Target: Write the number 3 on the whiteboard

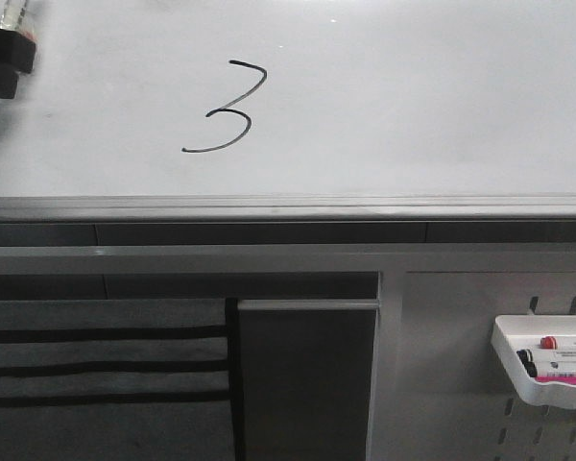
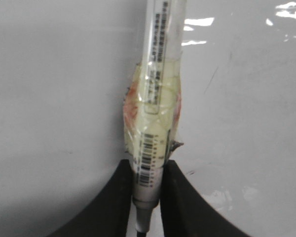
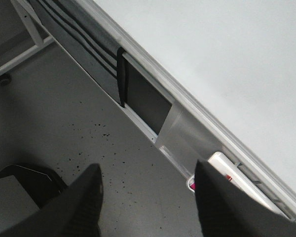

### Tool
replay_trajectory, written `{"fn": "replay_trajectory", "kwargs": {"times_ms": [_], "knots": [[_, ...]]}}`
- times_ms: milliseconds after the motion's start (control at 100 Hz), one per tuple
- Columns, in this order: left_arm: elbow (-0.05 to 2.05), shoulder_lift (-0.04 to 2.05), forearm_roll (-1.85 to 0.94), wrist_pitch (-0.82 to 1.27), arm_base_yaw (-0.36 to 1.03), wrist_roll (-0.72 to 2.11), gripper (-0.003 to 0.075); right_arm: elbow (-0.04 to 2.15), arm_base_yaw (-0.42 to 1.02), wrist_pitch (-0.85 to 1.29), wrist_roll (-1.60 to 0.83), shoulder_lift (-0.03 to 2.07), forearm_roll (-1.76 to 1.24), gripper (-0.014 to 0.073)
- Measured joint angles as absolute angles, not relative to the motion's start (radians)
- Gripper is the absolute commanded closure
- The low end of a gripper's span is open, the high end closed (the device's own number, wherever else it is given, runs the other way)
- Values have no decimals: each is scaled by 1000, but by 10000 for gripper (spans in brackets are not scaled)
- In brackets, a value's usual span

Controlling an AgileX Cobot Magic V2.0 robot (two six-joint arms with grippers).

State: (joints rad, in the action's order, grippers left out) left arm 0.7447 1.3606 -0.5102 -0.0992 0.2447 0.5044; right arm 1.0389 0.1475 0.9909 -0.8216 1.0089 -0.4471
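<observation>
In the front view we see the 3 (image 1: 226, 108) drawn in thin black on the whiteboard (image 1: 413, 106), slanted, its long tail running out toward the left pincer (image 1: 2, 60). That pincer sits at the far upper-left edge of the view, well apart from the digit — the 3 lies off to its right and a little nearer the board's grey edge strip. The digit looks complete to us, so we judge the writing done and the coming move to be a lift-off or parking of the marker. A white tray (image 1: 547, 363) of spare markers hangs low on the right, below the board.

In the left wrist view the left pincer (image 2: 147, 182) is clamped on the marker (image 2: 155, 98), both fingers (image 2: 113, 197) pressed against the barrel's lower end. The marker's long axis runs straight out from the pincer, across bare board; tape is wrapped round its middle. Its tip is out of view, so we cannot say whether it touches the board.

In the right wrist view the right pincer (image 3: 145, 197) is spread wide and holds nothing — it hangs over the floor, with the board's edge and the tray beyond it. The left arm is clearly the nearer to the 3.
</observation>
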Motion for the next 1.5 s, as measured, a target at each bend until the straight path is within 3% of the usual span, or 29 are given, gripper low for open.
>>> {"fn": "replay_trajectory", "kwargs": {"times_ms": [280, 500, 590, 860, 1160, 1310, 1500], "knots": [[745, 1375, -512, -82, 245, 504, 639, 1039, 148, 991, -822, 1009, -447, 225], [745, 1375, -512, -82, 245, 504, 381, 1039, 148, 991, -822, 1009, -447, 225], [745, 1375, -512, -82, 245, 504, 330, 1039, 148, 991, -822, 1009, -447, 225], [762, 1293, -460, 68, 245, 504, 328, 1046, 148, 992, -759, 973, -442, 226], [966, 1108, -214, 692, 214, 385, 331, 1052, 147, 974, -249, 867, -232, 235], [963, 991, -52, 794, 210, 221, 332, 941, 144, 896, -135, 805, -215, 346], [798, 754, -26, 625, 210, 168, 337, 746, 142, 681, -106, 637, -211, 531]]}}
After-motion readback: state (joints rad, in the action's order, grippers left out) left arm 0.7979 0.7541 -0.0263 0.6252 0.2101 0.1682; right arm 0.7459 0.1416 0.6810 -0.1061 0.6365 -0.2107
